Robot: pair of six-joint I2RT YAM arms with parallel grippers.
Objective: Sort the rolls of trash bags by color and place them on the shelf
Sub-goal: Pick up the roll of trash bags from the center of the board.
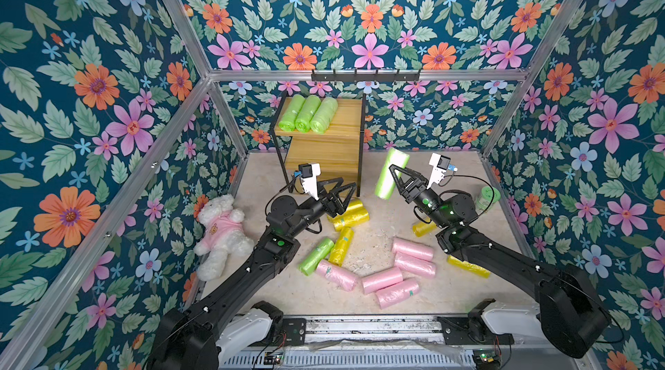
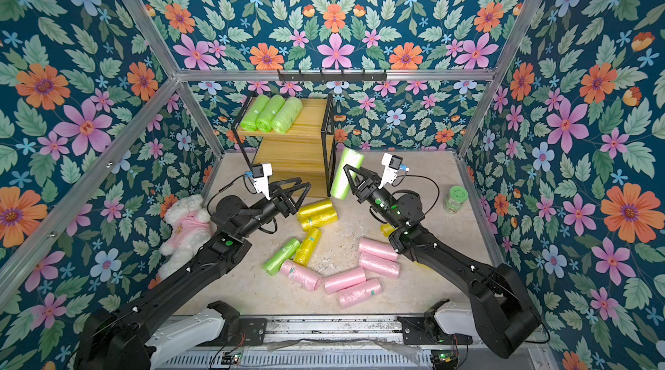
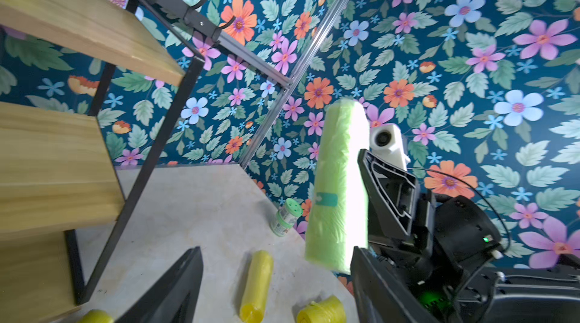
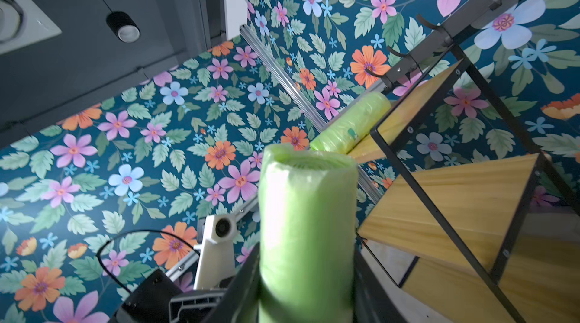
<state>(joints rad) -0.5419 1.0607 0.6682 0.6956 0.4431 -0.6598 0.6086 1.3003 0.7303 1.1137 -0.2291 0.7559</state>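
Observation:
The shelf (image 1: 324, 149) stands at the back of the table with three lime green rolls (image 1: 307, 114) lying side by side on its top board. My right gripper (image 1: 395, 174) is shut on another lime green roll (image 1: 390, 177), held tilted in the air just right of the shelf; the right wrist view shows the roll (image 4: 306, 227) clamped between both jaws. My left gripper (image 1: 345, 188) hangs open and empty above two yellow rolls (image 1: 351, 213) in front of the shelf. On the table lie a green roll (image 1: 316, 256), a yellow roll (image 1: 342, 246) and several pink rolls (image 1: 381, 280).
A white teddy bear in a pink shirt (image 1: 219, 231) lies at the left wall. A small green-lidded jar (image 1: 485, 199) stands at the right wall. A black hook rail (image 1: 365, 75) hangs above the shelf. More yellow rolls (image 1: 467, 265) lie partly under my right arm.

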